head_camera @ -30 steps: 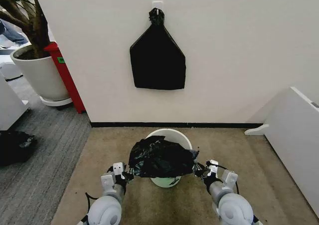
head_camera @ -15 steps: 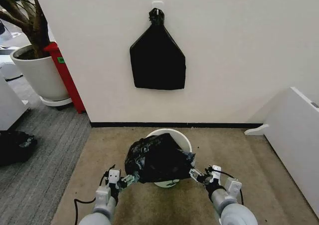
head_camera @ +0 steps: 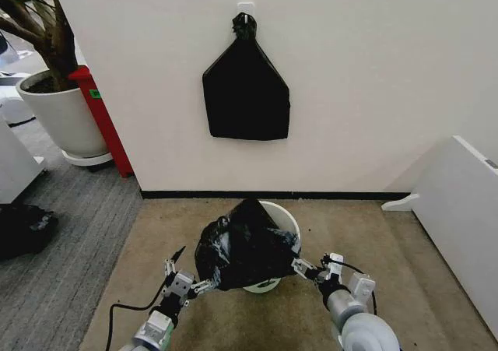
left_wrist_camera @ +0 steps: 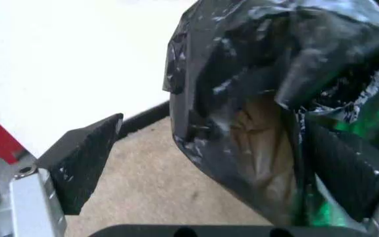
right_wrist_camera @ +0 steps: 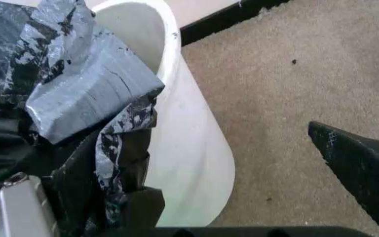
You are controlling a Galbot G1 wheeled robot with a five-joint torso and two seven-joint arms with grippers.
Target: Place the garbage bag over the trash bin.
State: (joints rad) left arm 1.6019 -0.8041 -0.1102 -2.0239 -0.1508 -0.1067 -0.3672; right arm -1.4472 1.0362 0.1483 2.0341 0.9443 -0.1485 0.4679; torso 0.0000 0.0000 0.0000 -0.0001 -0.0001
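The garbage bag [head_camera: 245, 246] is draping over the trash bin [head_camera: 285, 220], which is standing on the carpeted floor [head_camera: 405, 257] near the wall. Left gripper [head_camera: 185, 282] and right gripper [head_camera: 310, 271] are flanking it, jaws apart, each with one finger touching the bag.

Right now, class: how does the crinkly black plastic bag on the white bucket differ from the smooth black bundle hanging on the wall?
The crinkly, glossy black plastic bag is loose and wrinkled; the smooth black bundle is flat and matte.

The bag sits low, draped over the round cream-white bucket on the carpet; the bundle hangs high on the wall from its knotted top.

The left gripper and the right gripper sit at the bag's sides; nothing touches the bundle.

Both are black.
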